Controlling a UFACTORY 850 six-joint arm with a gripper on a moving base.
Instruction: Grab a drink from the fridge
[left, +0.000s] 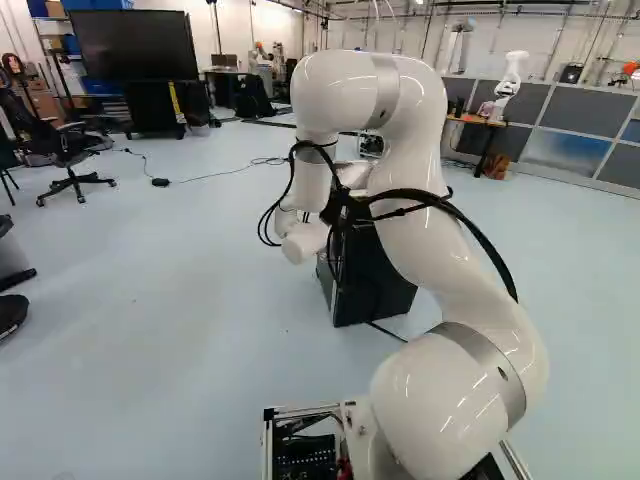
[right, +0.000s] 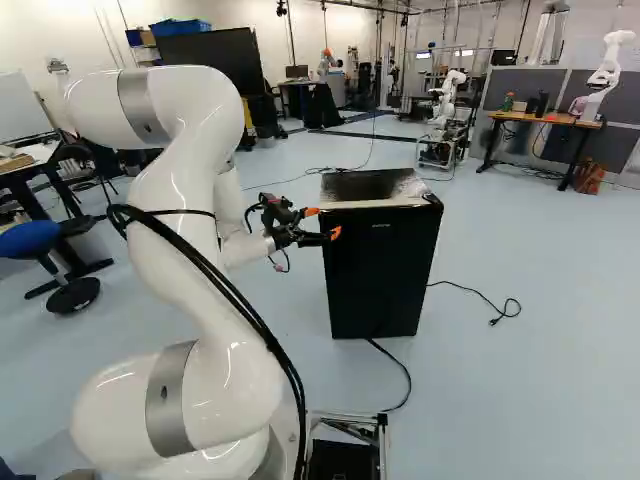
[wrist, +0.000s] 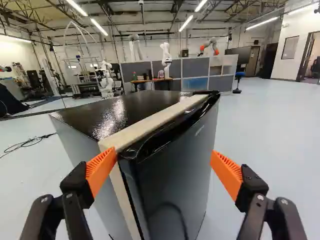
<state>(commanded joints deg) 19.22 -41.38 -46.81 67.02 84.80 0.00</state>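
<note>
In the right base view my gripper (right: 323, 222) reaches the upper front of a small black fridge (right: 380, 285), at its near corner. The same fridge (left: 375, 285) is partly behind my arm in the left base view. From the wrist, the gripper (wrist: 163, 156) stands wide open with the closed fridge door (wrist: 172, 175) between its orange pads. One pad (wrist: 101, 167) is at the pale strip along the door's edge, perhaps touching it; the other pad (wrist: 226, 172) is out beside the door's front face, apart from it. The drinks are not visible.
A black cable (right: 398, 375) runs over the floor from the fridge's foot. Another robot (right: 446, 105) stands behind it, and a further one is on a wooden desk (right: 545, 119). Office chairs (left: 70, 160) and a large screen (left: 133, 46) are in the room.
</note>
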